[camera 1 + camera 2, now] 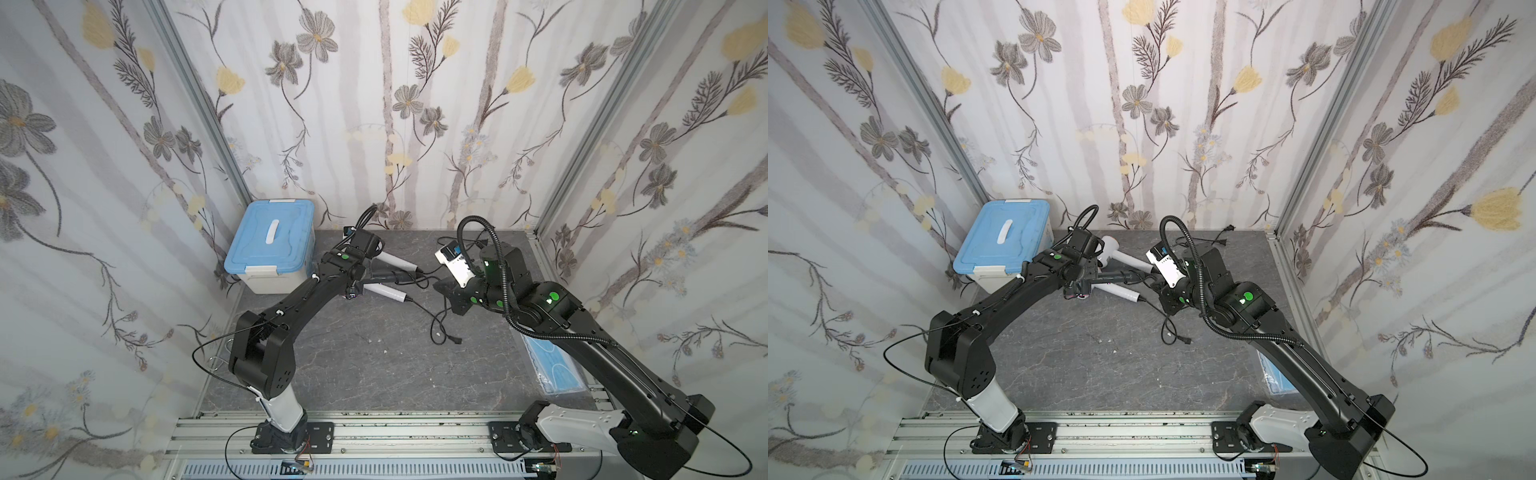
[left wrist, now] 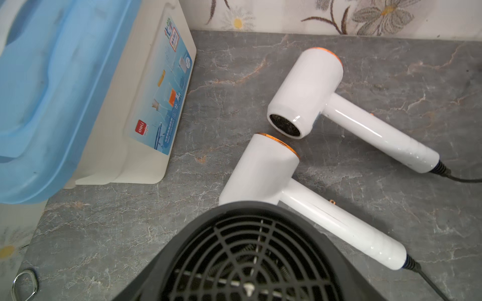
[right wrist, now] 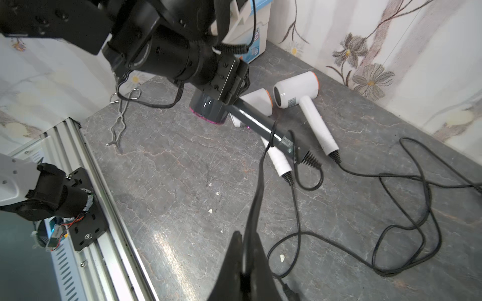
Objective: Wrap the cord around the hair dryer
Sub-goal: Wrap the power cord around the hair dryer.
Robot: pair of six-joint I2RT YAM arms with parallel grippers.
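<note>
Grey dryer (image 3: 250,117), one, in grasping left claw (image 3: 230,91); cord (image 3: 260,166) in clenched right claw (image 3: 246,242); white dryers (image 2: 307,86), two.

The right tool (image 3: 246,242) pinches a black cord (image 3: 261,177) that runs taut up to the grey hair dryer (image 3: 250,116) and crosses its handle. The left tool (image 3: 230,88) grips that dryer where head meets handle. Just beyond it lies a white hair dryer (image 3: 300,91), a second white dryer (image 3: 257,100) partly hidden by it

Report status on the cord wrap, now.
Left tool holds grey dryer by its head. Right tool shut on cord, drawn across the handle. Two white dryers lie close by.
</note>
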